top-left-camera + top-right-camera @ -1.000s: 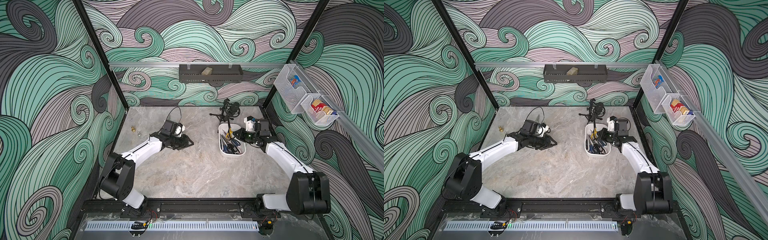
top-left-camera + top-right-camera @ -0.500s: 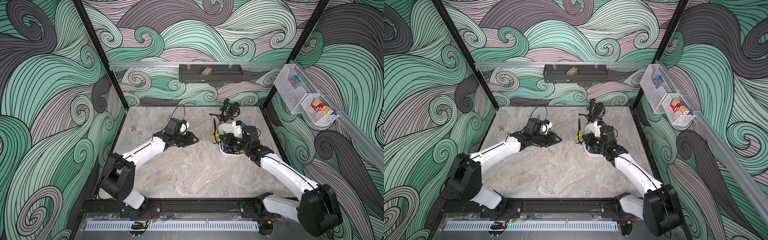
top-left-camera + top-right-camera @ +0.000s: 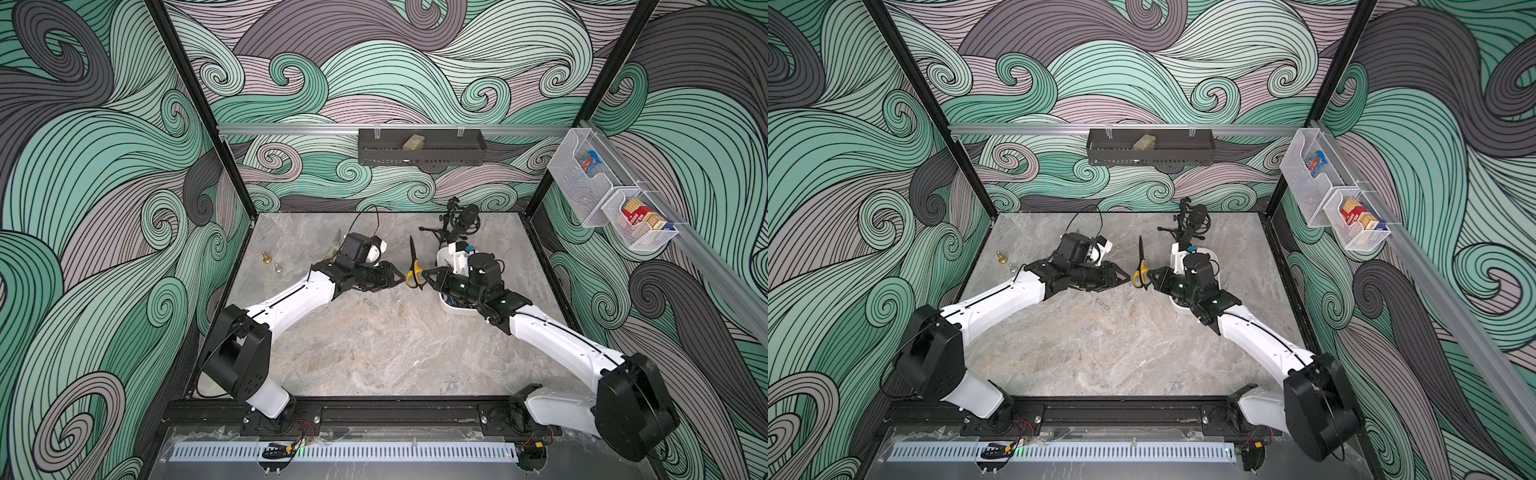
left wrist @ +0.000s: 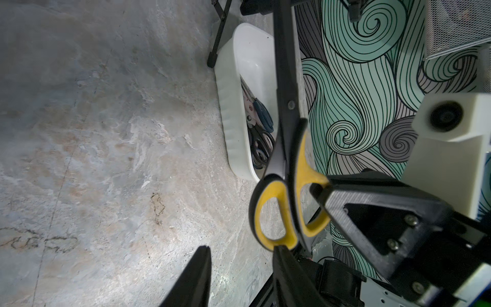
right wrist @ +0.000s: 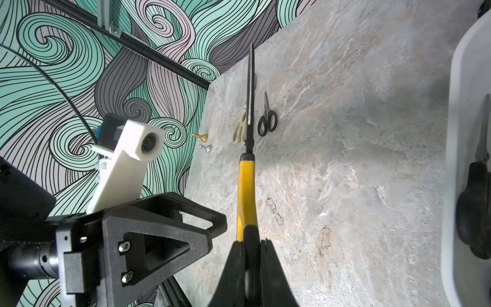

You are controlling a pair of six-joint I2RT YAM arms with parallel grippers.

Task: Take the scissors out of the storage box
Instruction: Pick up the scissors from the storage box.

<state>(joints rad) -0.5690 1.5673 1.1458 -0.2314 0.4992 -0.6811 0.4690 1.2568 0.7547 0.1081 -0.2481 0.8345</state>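
Yellow-and-black-handled metal scissors (image 3: 412,266), mid-frame, sit clamped in the right gripper (image 3: 424,277) (one loop only); the left gripper (image 3: 397,277), jaws apart, may dislodge them.

Both top views look down from high above the front edge of the surface (image 3: 374,353). Each wrist camera sits close behind its jaws; both show the yellow-handled scissors (image 4: 288,119).
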